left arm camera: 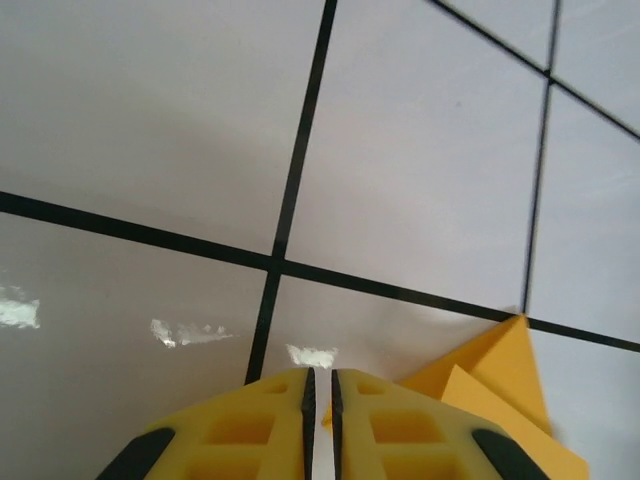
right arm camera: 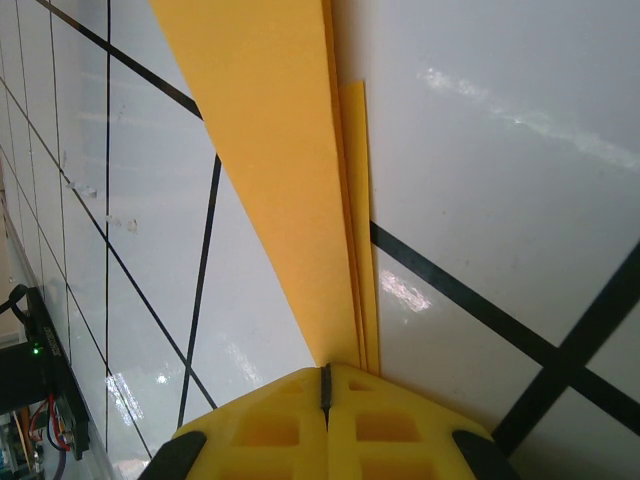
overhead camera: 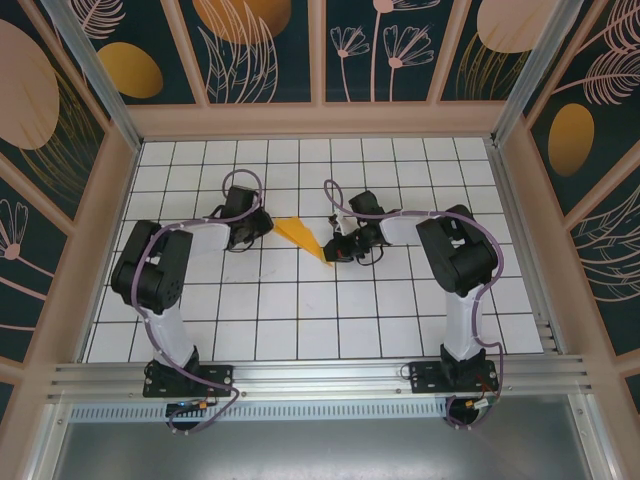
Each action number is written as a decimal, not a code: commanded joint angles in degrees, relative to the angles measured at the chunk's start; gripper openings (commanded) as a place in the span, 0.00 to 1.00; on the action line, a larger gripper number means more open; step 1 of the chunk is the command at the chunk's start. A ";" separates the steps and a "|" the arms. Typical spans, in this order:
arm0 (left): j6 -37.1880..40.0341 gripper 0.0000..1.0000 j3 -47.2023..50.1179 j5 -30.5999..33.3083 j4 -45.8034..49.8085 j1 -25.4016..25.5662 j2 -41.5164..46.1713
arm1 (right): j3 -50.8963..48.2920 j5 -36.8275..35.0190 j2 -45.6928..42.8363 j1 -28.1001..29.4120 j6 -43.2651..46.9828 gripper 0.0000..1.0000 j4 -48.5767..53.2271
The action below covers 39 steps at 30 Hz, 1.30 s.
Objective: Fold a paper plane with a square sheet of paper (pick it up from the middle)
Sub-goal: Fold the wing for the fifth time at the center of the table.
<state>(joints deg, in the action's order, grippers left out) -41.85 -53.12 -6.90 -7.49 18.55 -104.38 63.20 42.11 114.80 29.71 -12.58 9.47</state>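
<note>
Pointing its tip into the shut right tool (right arm camera: 325,372), the paper plane (overhead camera: 300,236) lies just beside the left tool (left arm camera: 320,380). That tool is barely open and holds nothing.

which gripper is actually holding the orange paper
The right gripper: the folded paper runs into its shut jaws. The left gripper shows a thin empty gap, the paper beside it.
</note>
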 commanded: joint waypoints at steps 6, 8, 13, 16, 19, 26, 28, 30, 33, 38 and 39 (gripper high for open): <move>-4.63 0.14 6.22 -8.67 -9.08 8.77 8.92 | -3.29 -9.10 4.00 -0.62 0.45 0.00 8.02; -6.77 0.12 6.57 -9.97 -11.12 11.09 7.49 | -3.23 -9.20 3.85 -0.59 0.41 0.00 8.15; -12.46 0.08 6.78 -13.65 -17.48 14.15 1.20 | -3.17 -9.68 3.67 -0.58 0.07 0.00 8.28; -13.18 0.07 5.33 -13.68 -16.95 15.05 -1.64 | -3.11 -9.92 3.47 -0.58 0.01 0.00 8.49; -13.74 0.06 4.28 -13.76 -15.60 15.55 -3.72 | -3.00 -10.01 3.34 -0.62 -0.08 0.00 8.54; -16.13 0.05 4.74 -15.07 -15.78 15.81 -5.23 | -2.99 -10.20 3.60 -0.58 -0.35 0.00 8.54; -16.32 0.05 4.87 -15.08 -15.63 15.86 -5.31 | -3.00 -10.23 3.67 -0.61 -0.34 0.00 8.54; -16.04 0.06 4.54 -14.82 -14.90 15.90 -5.50 | -3.08 -10.44 3.82 -0.58 -0.43 0.00 8.54; -15.67 0.06 3.70 -13.01 -12.25 15.84 -5.92 | -3.16 -11.10 3.86 -0.53 -0.44 0.00 8.67; -15.11 0.04 2.24 -1.92 -1.42 15.53 -5.59 | -3.54 -13.89 4.28 -0.53 -0.43 0.00 9.58; -15.34 0.04 2.21 -0.34 -0.16 15.25 -5.57 | -3.61 -14.47 4.28 -0.53 -0.43 0.00 9.71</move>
<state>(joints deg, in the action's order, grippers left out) -57.14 -50.46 -16.84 -16.75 34.39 -108.71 63.22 41.58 114.80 29.74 -13.02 9.65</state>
